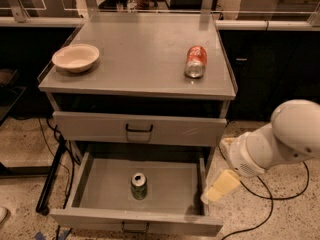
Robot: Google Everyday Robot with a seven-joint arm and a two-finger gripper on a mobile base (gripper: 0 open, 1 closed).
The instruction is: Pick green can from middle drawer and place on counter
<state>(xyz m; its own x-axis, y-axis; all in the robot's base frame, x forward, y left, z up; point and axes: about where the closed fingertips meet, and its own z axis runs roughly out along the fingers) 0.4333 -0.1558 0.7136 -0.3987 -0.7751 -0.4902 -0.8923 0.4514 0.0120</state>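
Note:
The green can (138, 185) stands upright on the floor of the open middle drawer (172, 184), near its centre. My gripper (219, 187) hangs just outside the drawer's right wall, to the right of the can and apart from it, below the white arm (280, 141). The counter (140, 44) is the cabinet's grey top above.
A cream bowl (75, 58) sits at the counter's left. An orange-red can (195, 61) lies on its side at the counter's right. A shut drawer front with a black handle (139, 129) is above the open drawer. Black cables (265, 204) run on the floor to the right.

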